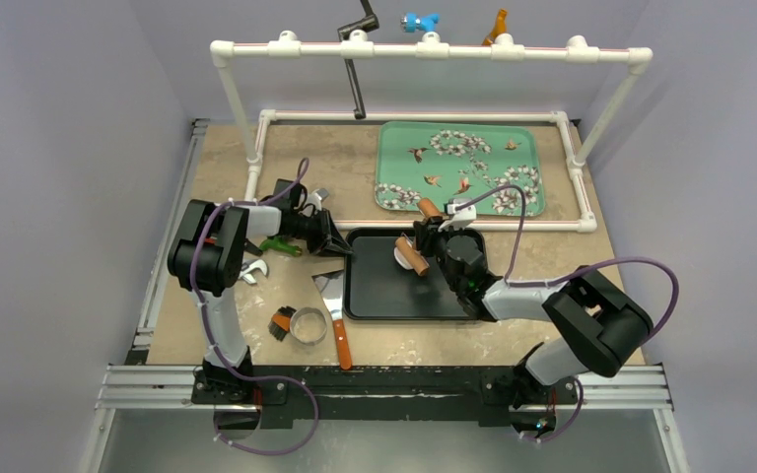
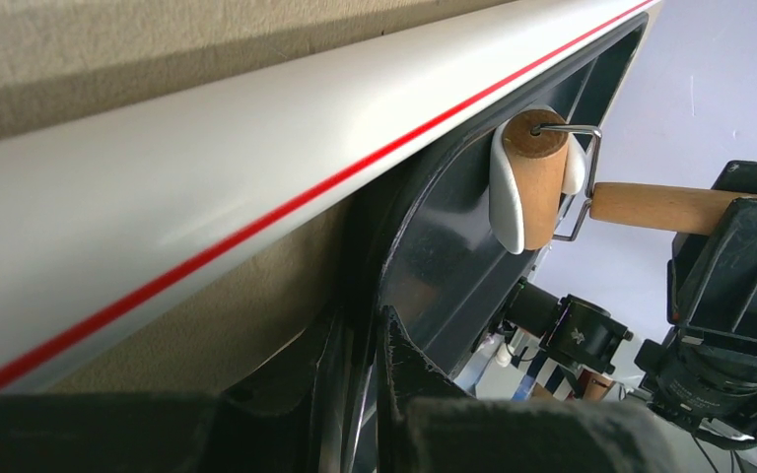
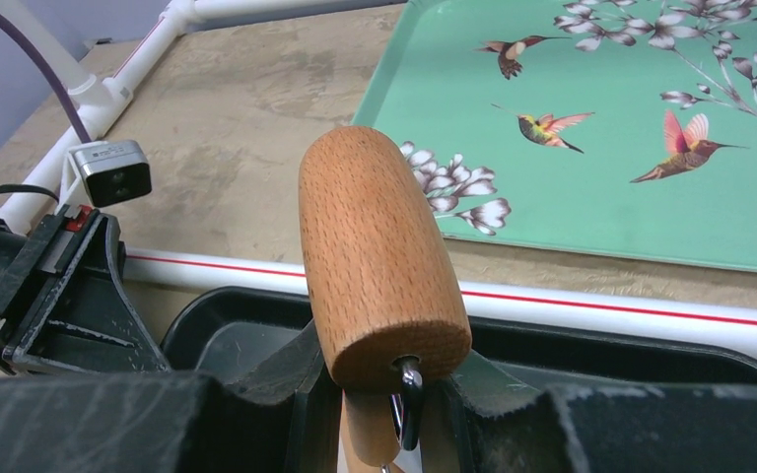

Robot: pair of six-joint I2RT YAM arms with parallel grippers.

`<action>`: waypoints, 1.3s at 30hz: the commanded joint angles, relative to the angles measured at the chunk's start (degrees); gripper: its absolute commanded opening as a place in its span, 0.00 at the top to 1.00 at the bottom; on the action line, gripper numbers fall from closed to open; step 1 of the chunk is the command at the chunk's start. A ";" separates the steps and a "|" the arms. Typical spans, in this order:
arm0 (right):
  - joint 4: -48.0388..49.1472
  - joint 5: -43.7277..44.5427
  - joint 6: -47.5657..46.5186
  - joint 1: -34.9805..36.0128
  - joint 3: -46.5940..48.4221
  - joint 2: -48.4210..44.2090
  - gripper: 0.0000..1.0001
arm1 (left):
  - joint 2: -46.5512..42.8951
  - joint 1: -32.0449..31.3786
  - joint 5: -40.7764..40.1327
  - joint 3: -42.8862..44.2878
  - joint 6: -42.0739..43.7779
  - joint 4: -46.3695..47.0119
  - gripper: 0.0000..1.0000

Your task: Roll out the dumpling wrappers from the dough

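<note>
A black tray (image 1: 404, 296) lies at the table's middle. My left gripper (image 1: 340, 241) is shut on its left rim, seen edge-on between the jaws in the left wrist view (image 2: 375, 325). My right gripper (image 1: 436, 241) is shut on the wooden handle (image 2: 670, 207) of a two-ended roller. The roller's lower wooden drum (image 1: 412, 256) rests on a white dough piece (image 1: 400, 253) in the tray, and the dough (image 2: 506, 197) curls round the drum (image 2: 535, 177). The upper drum (image 3: 379, 256) fills the right wrist view above my right gripper (image 3: 384, 394). The dough is a thin, roundish wrapper.
A green flowered tray (image 1: 458, 168) lies behind a white PVC pipe frame (image 1: 513, 225). Left of the black tray are a scraper with a wooden handle (image 1: 335, 310), a metal ring cutter (image 1: 308, 325), a small brush (image 1: 281, 323) and a green tool (image 1: 281, 244).
</note>
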 commanded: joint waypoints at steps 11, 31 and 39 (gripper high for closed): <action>-7.83 0.12 0.73 -0.54 2.24 -1.09 1.00 | -9.52 0.15 -5.79 0.50 2.95 -4.28 0.61; -2.29 -5.03 0.37 -2.56 2.23 4.65 1.00 | -28.59 -25.87 -7.20 5.72 89.44 -55.36 0.27; -2.95 -5.11 -0.27 -2.56 2.71 4.72 1.00 | -31.71 -37.72 -13.84 -3.43 105.82 -48.99 0.25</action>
